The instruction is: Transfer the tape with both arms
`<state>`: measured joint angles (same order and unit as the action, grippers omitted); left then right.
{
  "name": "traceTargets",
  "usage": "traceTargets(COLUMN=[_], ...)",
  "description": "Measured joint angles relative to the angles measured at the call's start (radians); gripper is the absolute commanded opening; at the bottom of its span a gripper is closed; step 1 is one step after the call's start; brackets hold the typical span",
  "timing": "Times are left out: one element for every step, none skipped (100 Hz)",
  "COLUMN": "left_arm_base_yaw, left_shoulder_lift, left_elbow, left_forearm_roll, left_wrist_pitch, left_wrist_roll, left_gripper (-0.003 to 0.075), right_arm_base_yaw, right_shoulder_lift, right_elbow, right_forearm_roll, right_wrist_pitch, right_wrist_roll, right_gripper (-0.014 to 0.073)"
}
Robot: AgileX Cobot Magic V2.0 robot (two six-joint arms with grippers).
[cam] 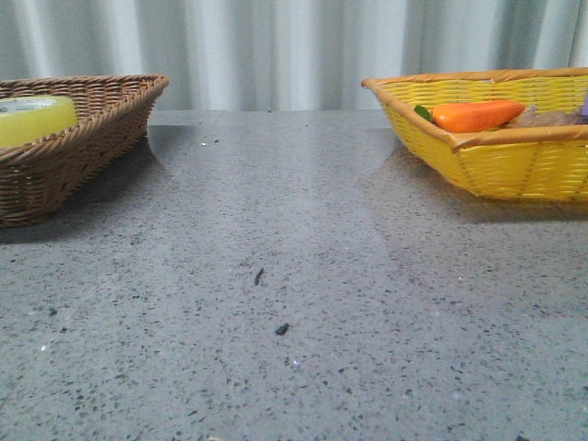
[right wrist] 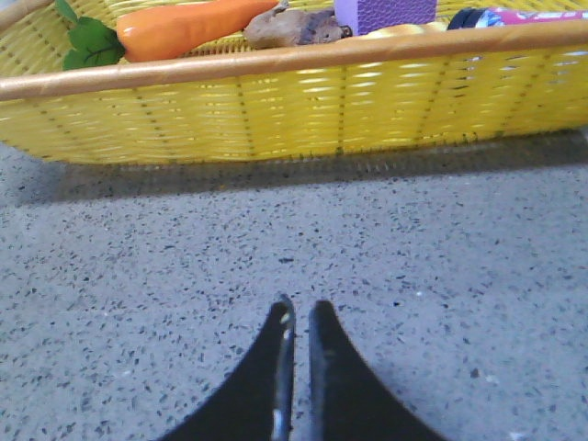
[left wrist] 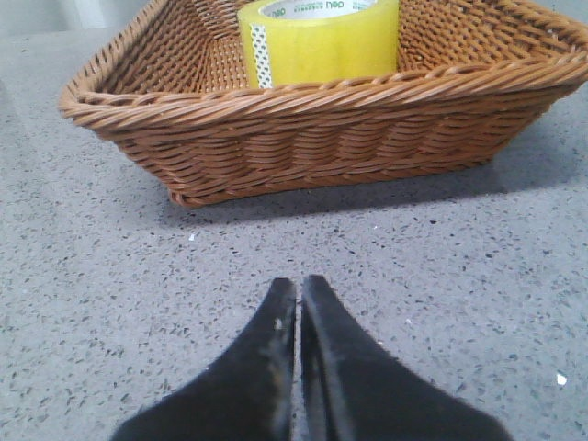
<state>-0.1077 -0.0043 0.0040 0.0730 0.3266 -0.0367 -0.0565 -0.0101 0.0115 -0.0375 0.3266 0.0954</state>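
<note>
The yellow tape roll (cam: 32, 118) lies in the brown wicker basket (cam: 101, 119) at the table's far left. In the left wrist view the tape (left wrist: 317, 41) shows its white core ring with green lettering, inside the basket (left wrist: 322, 138). My left gripper (left wrist: 299, 283) is shut and empty, low over the grey table a short way in front of that basket. My right gripper (right wrist: 300, 308) is shut and empty, over the table in front of the yellow basket (right wrist: 276, 101). Neither gripper shows in the front view.
The yellow basket (cam: 514, 156) at the far right holds an orange carrot (cam: 473, 115), also in the right wrist view (right wrist: 184, 26), with a brown object (right wrist: 289, 28), a purple box (right wrist: 384, 11) and other items. Grey speckled tabletop (cam: 294, 303) lies between the baskets.
</note>
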Motion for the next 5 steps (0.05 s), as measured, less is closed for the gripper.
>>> traceTargets(left_arm_base_yaw=[0.000,0.000,0.000,0.000,0.000], left_shoulder_lift=[0.000,0.000,0.000,0.000,0.000], left_elbow=[0.000,0.000,0.000,0.000,0.000], left_forearm_roll=[0.000,0.000,0.000,0.000,0.000], left_wrist_pitch=[0.000,0.000,0.000,0.000,0.000], left_wrist_roll=[0.000,0.000,0.000,0.000,0.000], left_gripper=[-0.0020,-0.0020,-0.0020,-0.0020,-0.0020], right_arm_base_yaw=[0.000,0.000,0.000,0.000,0.000], right_shoulder_lift=[0.000,0.000,0.000,0.000,0.000], right_elbow=[0.000,0.000,0.000,0.000,0.000], right_forearm_roll=[0.000,0.000,0.000,0.000,0.000], right_wrist_pitch=[0.000,0.000,0.000,0.000,0.000], right_wrist_roll=[0.000,0.000,0.000,0.001,0.001], right_gripper=[-0.0042,-0.0042,-0.0042,-0.0042,-0.0042])
